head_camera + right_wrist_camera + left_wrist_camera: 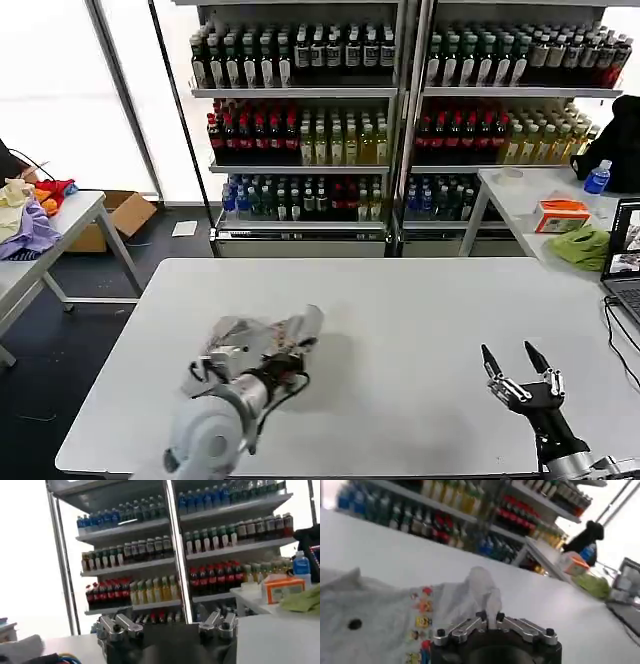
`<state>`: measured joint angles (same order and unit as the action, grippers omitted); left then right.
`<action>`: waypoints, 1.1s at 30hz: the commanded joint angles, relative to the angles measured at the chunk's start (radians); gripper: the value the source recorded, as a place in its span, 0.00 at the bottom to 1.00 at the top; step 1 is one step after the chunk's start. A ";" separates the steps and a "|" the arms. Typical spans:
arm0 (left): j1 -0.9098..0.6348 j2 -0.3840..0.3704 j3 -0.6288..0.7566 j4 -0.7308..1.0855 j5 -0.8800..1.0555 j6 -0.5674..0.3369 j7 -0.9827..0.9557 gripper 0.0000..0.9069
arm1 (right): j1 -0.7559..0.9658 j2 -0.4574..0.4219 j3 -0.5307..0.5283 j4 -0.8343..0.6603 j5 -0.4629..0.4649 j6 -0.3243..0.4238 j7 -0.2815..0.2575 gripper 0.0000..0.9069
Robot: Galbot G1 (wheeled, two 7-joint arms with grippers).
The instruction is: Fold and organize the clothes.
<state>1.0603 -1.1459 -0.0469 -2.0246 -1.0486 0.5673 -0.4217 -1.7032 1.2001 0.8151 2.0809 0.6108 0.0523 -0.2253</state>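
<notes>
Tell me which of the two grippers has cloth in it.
The left gripper: its fingers are pinched shut on the light grey shirt. The right gripper is open, over the bare white table.

The left gripper [262, 352] and arm cover much of the crumpled grey shirt [226, 338] beneath.

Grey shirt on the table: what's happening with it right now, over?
Left gripper shut on a pinch of the grey shirt, which lies bunched on the white table. Right gripper open, hovering apart. Nothing in the way.
</notes>
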 commanded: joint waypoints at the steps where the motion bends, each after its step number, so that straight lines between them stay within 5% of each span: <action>1: -0.116 -0.144 0.203 0.067 -0.031 -0.047 -0.018 1.00 | 0.010 -0.007 -0.147 0.022 -0.110 -0.145 0.053 1.00; 8: -0.110 -0.123 0.025 0.002 -0.014 -0.114 0.071 1.00 | 0.057 -0.045 -0.223 0.031 -0.028 -0.244 0.097 1.00; 12: -0.040 -0.073 -0.105 -0.031 0.185 -0.154 0.176 1.00 | 0.113 -0.063 -0.304 0.008 -0.025 -0.271 0.144 1.00; 14: 0.024 -0.039 -0.184 -0.041 0.302 -0.182 0.249 1.00 | 0.172 -0.051 -0.407 0.006 -0.025 -0.309 0.243 1.00; 16: 0.084 -0.022 -0.270 -0.048 0.343 -0.195 0.279 1.00 | 0.226 -0.038 -0.489 -0.006 -0.010 -0.327 0.271 1.00; 21: 0.175 -0.025 -0.469 -0.090 0.380 -0.214 0.296 1.00 | 0.343 -0.014 -0.620 -0.117 -0.014 -0.328 0.298 1.00; 29: 0.278 -0.053 -0.555 -0.159 0.354 -0.216 0.299 1.00 | 0.462 0.022 -0.735 -0.234 0.010 -0.330 0.330 1.00; 33: 0.299 -0.090 -0.553 -0.174 0.353 -0.217 0.302 1.00 | 0.494 0.051 -0.773 -0.267 0.005 -0.338 0.348 0.73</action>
<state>1.2333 -1.2023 -0.4414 -2.1363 -0.7611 0.3749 -0.1690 -1.3588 1.2122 0.2261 1.9337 0.6075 -0.2534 0.0560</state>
